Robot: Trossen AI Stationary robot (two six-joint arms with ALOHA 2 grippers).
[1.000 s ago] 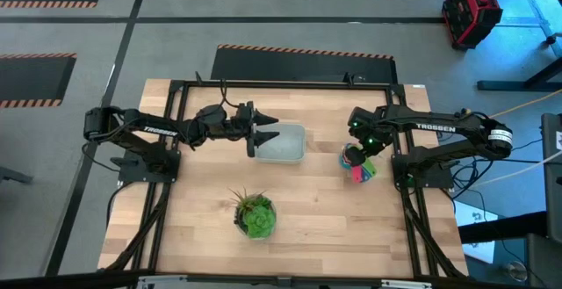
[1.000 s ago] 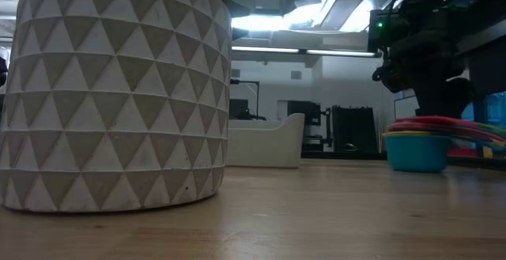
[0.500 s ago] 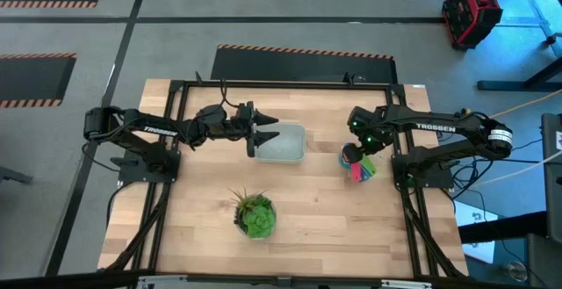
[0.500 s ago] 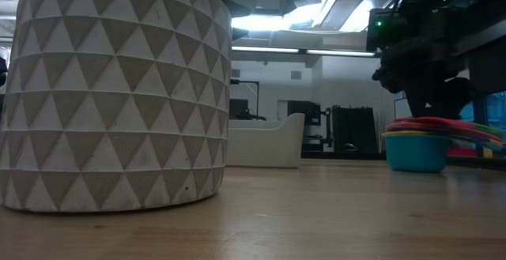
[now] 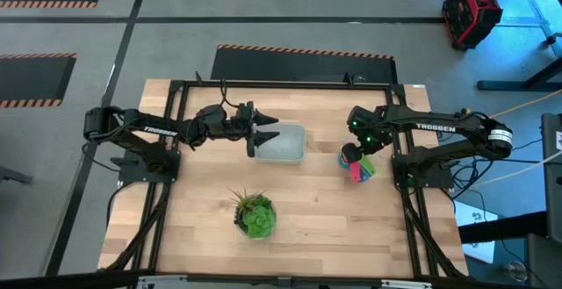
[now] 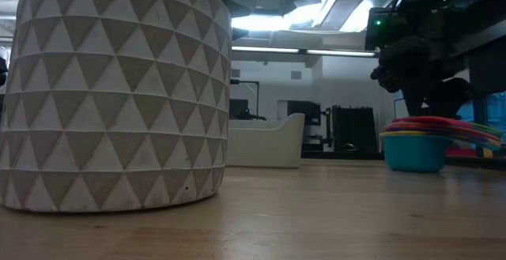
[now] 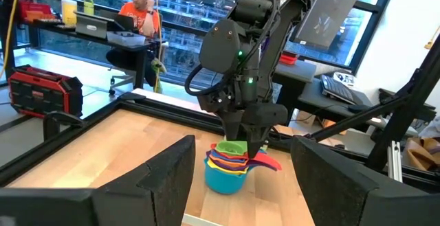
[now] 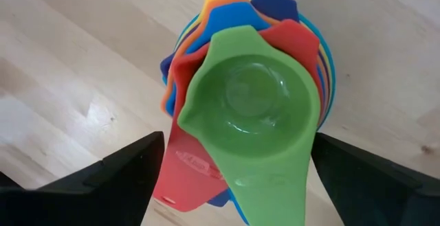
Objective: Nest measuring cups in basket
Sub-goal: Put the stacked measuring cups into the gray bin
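- While the right gripper [image 5: 356, 155] hangs directly over the measuring cups [image 5: 358, 167], its two dark fingers [image 8: 103, 178] stand wide apart, one on each side of the stack and clamped on nothing.
- Straight below that gripper, the green cup [image 8: 256, 116] sits topmost in the stack, nested in a red one, with orange, yellow and blue rims showing beneath.
- From table height, the stack [image 6: 431, 143] rests on the wooden table [image 6: 316, 212], a large blue cup at its base, the gripper's dark body just above it.
- Well apart from the right gripper, toward the left arm, lies the basket [image 5: 283, 143], with no cups visible inside.
- Over the basket's near end sits the left gripper [image 5: 255, 132], its fingers [image 7: 165, 178] spread and holding nothing; past them the stack [image 7: 234, 165] shows across the table.
- A potted plant [image 5: 255, 215] stands apart from both grippers.
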